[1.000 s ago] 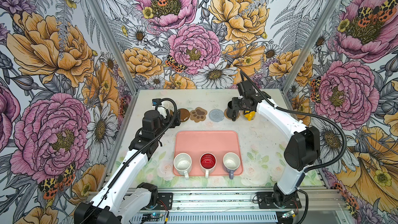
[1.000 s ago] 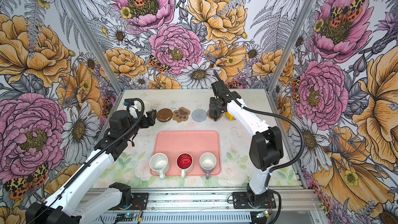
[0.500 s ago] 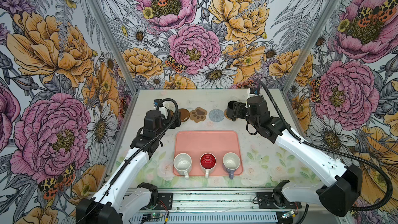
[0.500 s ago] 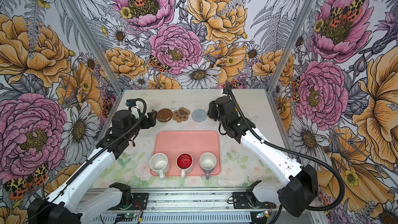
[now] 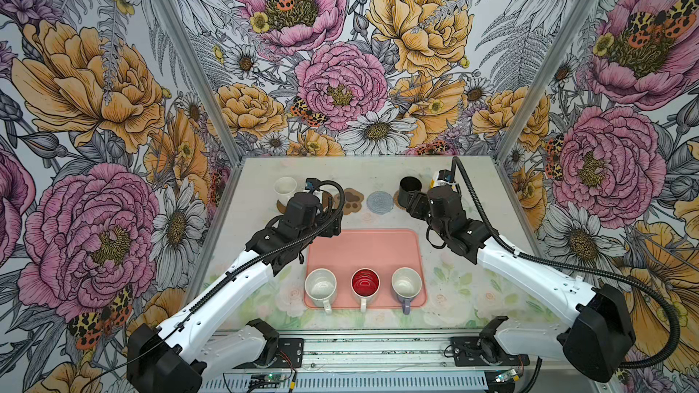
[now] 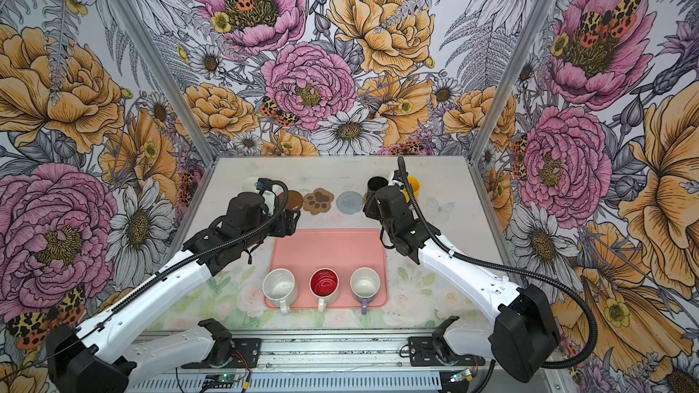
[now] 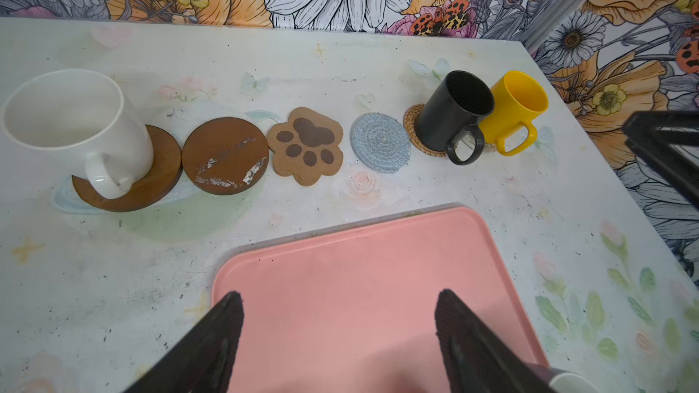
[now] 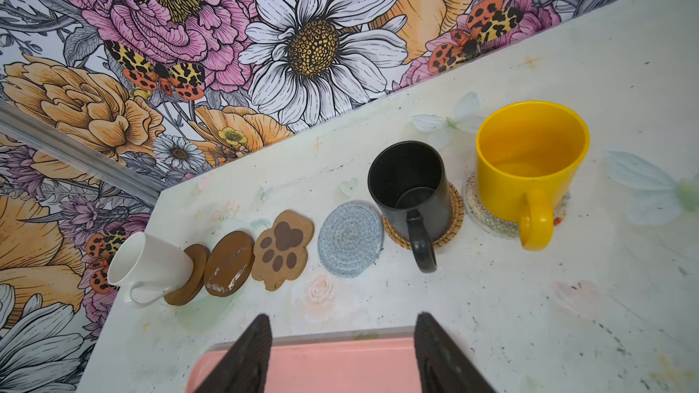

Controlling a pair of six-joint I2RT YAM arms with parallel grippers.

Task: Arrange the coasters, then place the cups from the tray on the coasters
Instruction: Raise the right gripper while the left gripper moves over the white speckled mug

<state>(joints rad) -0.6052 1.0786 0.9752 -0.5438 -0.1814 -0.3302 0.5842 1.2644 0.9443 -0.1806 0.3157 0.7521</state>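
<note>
Six coasters lie in a row at the back. A white cup (image 7: 72, 122) stands on a brown disc (image 7: 151, 183), then come a bare brown disc (image 7: 225, 155), a paw print (image 7: 306, 145) and a grey-blue round (image 7: 380, 143). The black cup (image 8: 408, 190) sits on the rattan coaster (image 8: 452, 228), the yellow cup (image 8: 529, 168) on the cream one (image 8: 488, 217). On the pink tray (image 5: 363, 247) stand a white cup (image 5: 320, 284), a red-lined cup (image 5: 365, 281) and a lavender cup (image 5: 406, 282). My left gripper (image 7: 340, 296) hangs open and empty over the tray's far left part. My right gripper (image 8: 343, 319) is open and empty over its far edge.
Flowered walls close the table (image 5: 472, 198) on three sides. Bare tabletop lies right of the tray and behind the coaster row. Both arm bases sit on the front rail (image 5: 378, 349).
My right arm has dropped from its high reach at the black cup and drawn back toward the tray. My left gripper has backed away from the white cup, its jaws a little narrower.
</note>
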